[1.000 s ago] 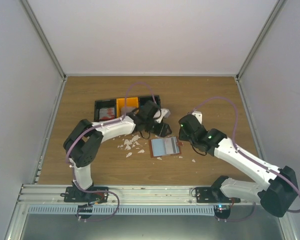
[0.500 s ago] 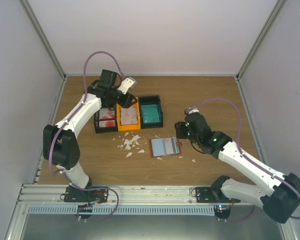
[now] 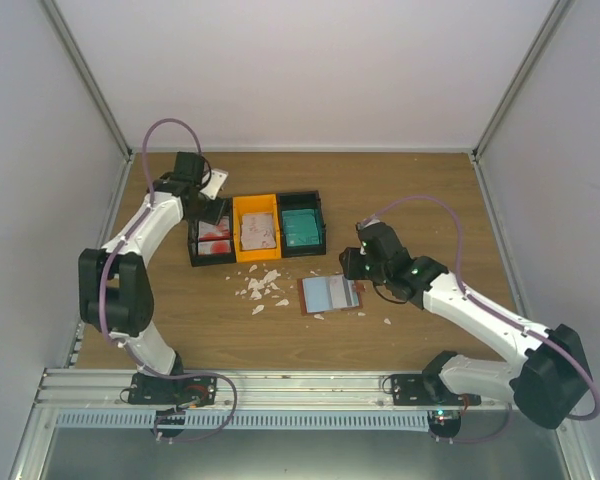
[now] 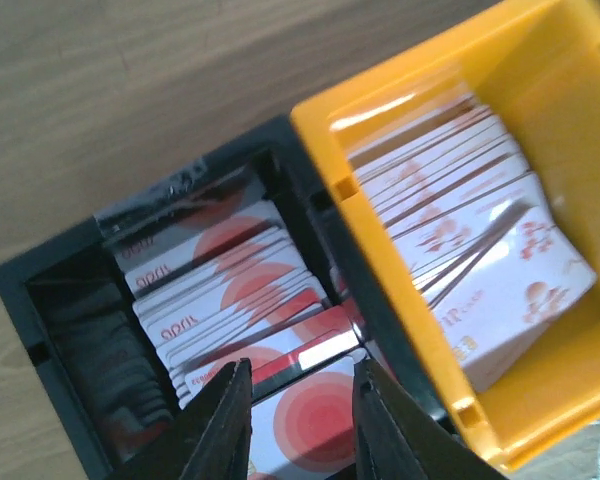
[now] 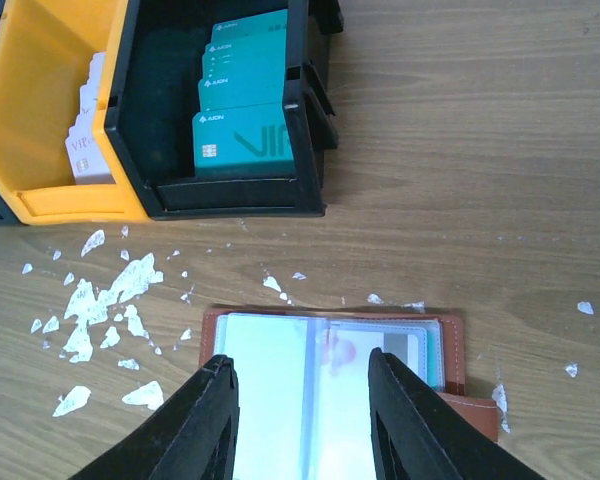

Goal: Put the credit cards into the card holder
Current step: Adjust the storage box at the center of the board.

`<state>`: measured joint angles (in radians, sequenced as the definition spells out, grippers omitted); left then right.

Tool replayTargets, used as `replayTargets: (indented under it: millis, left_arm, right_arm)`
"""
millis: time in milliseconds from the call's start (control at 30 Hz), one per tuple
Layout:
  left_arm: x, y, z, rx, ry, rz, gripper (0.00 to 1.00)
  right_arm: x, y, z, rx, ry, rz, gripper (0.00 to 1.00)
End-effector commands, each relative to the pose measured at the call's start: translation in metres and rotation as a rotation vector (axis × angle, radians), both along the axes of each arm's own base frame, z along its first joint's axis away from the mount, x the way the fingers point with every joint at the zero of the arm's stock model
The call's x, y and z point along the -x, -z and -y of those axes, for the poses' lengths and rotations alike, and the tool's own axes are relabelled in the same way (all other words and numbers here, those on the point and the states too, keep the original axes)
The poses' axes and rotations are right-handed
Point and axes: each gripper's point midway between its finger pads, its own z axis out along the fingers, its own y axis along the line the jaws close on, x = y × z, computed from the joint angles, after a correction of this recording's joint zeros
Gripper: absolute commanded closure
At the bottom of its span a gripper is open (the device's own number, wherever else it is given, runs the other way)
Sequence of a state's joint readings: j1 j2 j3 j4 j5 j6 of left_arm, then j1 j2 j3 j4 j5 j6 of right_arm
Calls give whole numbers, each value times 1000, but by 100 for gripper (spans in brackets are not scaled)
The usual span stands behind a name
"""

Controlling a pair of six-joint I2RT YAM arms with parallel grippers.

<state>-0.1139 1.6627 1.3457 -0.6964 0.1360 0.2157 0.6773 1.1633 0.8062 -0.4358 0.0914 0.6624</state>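
Left end effector (image 4: 300,375), jaws narrowing but empty, has swung over the red-printed plastic credit cards (image 4: 235,295) in the black bin (image 4: 55,330): next pick beginning.

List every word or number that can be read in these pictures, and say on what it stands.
"AION": small, on the front teal plastic card in the black plastic bin.
"VI", cut by the bin wall: large, on the same card.
Print on the red-and-white cards and the pale cards in the orange plastic bin: too blurred to read surely, save "VI" on a pale card.
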Motion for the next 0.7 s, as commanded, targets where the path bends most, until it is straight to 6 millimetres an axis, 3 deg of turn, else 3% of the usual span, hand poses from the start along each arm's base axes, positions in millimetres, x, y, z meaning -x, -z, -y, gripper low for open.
replayTargets:
  millis: [0, 133, 233, 500, 667]
  left_arm:
    - [1, 34, -19, -102, -93, -102, 72]
    - [7, 55, -14, -119, -70, -170, 76]
    - [15, 65, 3, -111, 2, -206, 75]
    - [24, 72, 18, -109, 69, -235, 74]
    - [26, 70, 30, -111, 126, -222, 70]
  right_arm:
    - [-2, -11, 0, -43, 19, 19, 63]
    - [-1, -2, 2, -27, 27, -5, 61]
    - [-8, 9, 1, 7, 18, -68, 57]
    - [-56, 37, -16, 77, -65, -114, 56]
    - [-87, 57, -16, 67, -90, -143, 56]
